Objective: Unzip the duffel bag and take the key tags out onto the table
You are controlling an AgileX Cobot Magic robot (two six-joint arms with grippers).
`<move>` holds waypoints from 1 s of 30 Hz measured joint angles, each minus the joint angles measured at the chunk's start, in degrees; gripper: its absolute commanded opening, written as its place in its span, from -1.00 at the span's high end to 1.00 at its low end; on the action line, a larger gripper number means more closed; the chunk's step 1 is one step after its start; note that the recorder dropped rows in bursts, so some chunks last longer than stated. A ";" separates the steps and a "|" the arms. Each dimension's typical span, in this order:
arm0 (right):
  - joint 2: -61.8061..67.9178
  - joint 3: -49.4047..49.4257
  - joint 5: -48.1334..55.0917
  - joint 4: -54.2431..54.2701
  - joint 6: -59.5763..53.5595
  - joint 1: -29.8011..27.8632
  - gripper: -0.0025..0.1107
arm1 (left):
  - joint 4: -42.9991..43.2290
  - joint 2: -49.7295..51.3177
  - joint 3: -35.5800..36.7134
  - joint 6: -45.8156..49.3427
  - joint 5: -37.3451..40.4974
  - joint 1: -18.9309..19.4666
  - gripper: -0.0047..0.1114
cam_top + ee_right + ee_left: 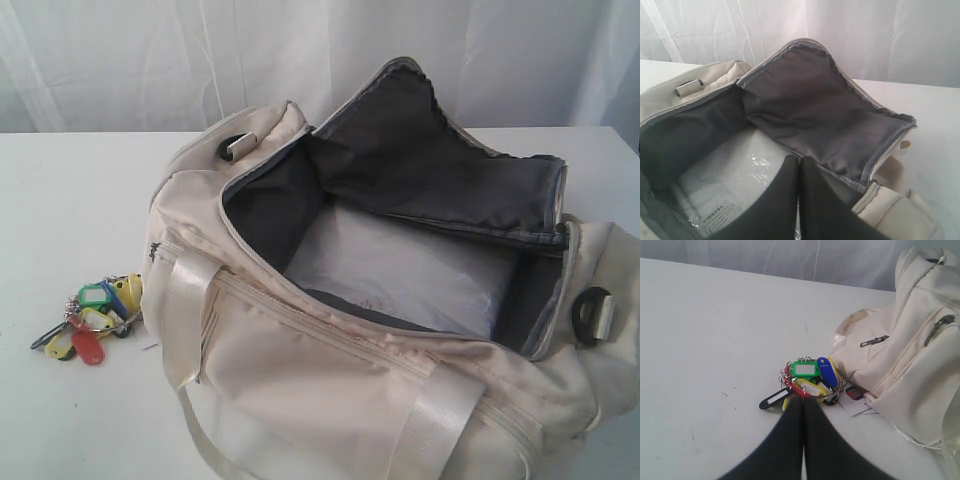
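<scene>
Judging from how things lie, the task looks all but complete. The duffel bag [330, 400] sits on the table [60, 180] with its main compartment unzipped and its top flap [430, 160] thrown back, dark grey lining showing. The key tags [98, 318] are out of the bag and rest on the bare tabletop just beside its end, a small bunch of red, yellow, green and blue tags on metal rings; whether they touch the fabric is hard to tell. Inside the open compartment only a white plastic-wrapped filler [400, 270] can be seen – no further tags show there, though the corners under the lining are hidden. The left gripper [802, 399] is on the near side of the bunch, pointing nearly level toward it, with its two fingers pressed together and nothing visible between them; the exterior view shows no arm down at the tags, so they appear to lie free rather than held. The right gripper [799, 160] is likewise closed on nothing, held on the near side of the bag and pointing mostly forward across it. Both parts of the job – opening the bag and putting the tags on the table – read as done; what may remain is only for the arms to pull clear.
</scene>
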 measured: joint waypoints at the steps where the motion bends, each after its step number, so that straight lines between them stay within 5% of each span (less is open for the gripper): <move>1: 0.00 0.00 0.00 0.00 0.00 0.00 0.96 | 0.00 -0.09 0.00 -0.49 0.19 0.05 0.92; 14: 0.00 0.00 0.12 0.00 0.00 0.00 0.96 | -1.93 -0.22 0.00 -17.53 -2.98 0.19 0.92; 19: 0.00 0.00 0.12 0.00 0.00 0.00 0.96 | 11.25 -0.22 0.00 -19.57 -3.48 0.19 0.92; 30: 0.00 0.00 0.23 0.00 0.00 0.00 0.96 | 19.75 -0.22 0.00 -6.93 5.53 0.19 0.92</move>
